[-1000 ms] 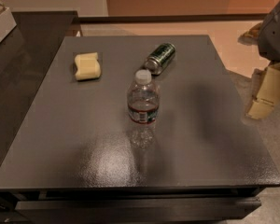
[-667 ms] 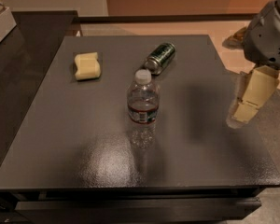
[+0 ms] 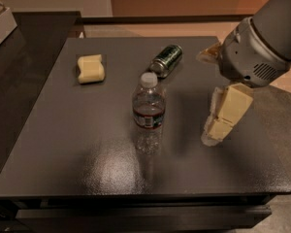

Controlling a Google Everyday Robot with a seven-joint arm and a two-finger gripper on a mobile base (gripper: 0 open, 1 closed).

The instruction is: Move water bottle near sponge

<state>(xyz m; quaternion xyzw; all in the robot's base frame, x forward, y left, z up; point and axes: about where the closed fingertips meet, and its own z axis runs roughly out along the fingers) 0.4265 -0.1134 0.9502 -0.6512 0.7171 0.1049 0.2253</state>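
Hanging at the right of the frame, my cream-coloured claw [image 3: 214,134] points down over the right part of the dark grey, slightly glossy tabletop [image 3: 63,130], its tip well above the surface. It holds nothing. It is wide open.

At the upper left of the table lies the pale yellow rectangular sponge block with rounded edges [image 3: 90,68], flat on the surface and by itself.

Near the middle of the frame stands the small clear plastic water bottle with a white screw cap and a dark red-banded label [image 3: 148,111]. It is upright, well apart from the sponge, which sits up and to the left of it. It is also apart from my claw, which is to its right with bare table between us.

Just above and slightly right of the bottle's cap, a green metal can [image 3: 166,60] lies on its side, its end facing down-left.

Above my claw, my grey rounded wrist housing [image 3: 252,57] fills the upper right of the frame.
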